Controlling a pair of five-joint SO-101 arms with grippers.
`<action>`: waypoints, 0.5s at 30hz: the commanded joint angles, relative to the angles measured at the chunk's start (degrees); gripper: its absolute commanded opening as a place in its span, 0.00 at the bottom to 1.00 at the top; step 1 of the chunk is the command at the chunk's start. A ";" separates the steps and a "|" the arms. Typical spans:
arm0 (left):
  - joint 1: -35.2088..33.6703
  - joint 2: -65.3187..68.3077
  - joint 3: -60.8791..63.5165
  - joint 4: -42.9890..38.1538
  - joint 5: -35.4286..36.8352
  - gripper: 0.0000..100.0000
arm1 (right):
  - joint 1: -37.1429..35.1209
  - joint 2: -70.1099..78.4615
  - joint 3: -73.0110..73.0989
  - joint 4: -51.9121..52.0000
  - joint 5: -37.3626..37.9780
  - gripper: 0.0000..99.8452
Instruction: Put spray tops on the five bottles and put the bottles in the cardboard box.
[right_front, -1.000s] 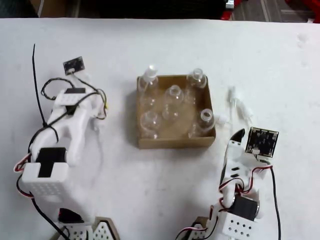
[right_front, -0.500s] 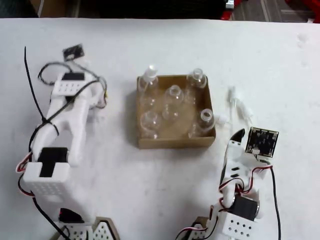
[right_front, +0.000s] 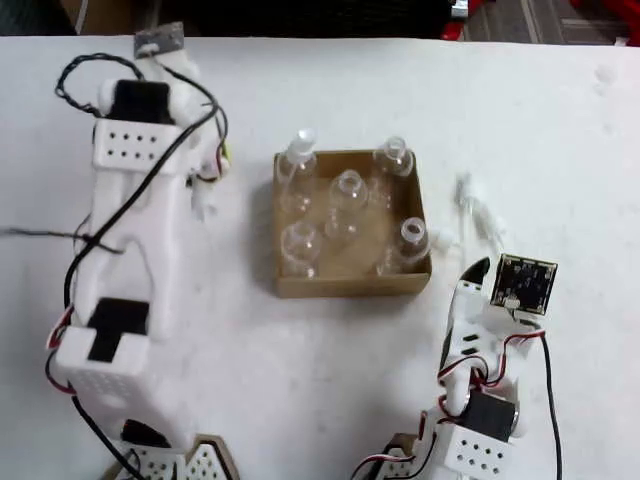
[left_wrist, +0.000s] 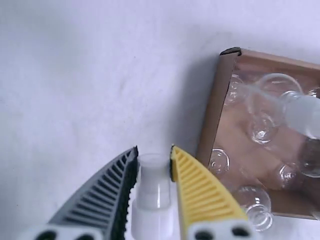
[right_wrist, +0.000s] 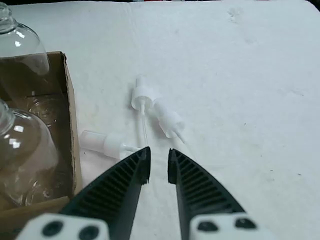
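Beside the cardboard box (left_wrist: 212, 117), just lifted and swung forward with a spray top (left_wrist: 152, 192) pinched in the left gripper (left_wrist: 152, 161), ready for one uncapped bottle (right_front: 300, 245).

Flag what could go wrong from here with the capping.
The spray top is pinched between the left jaws, so it may tilt or slip when pressed on. The open bottles stand close together in the cardboard box; pushing one could tip a neighbour.

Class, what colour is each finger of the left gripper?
Left gripper: one finger yellow, one dark grey; clearest in left wrist view.
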 joint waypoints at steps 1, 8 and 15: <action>0.92 -9.71 -0.88 0.44 0.70 0.02 | -0.48 -0.40 0.53 0.04 -0.09 0.05; 1.54 -25.01 10.29 -5.71 0.70 0.02 | -0.48 -0.40 0.53 0.04 -0.09 0.05; 1.63 -39.96 26.55 -15.47 0.62 0.02 | -0.48 -0.40 0.53 0.04 -0.09 0.05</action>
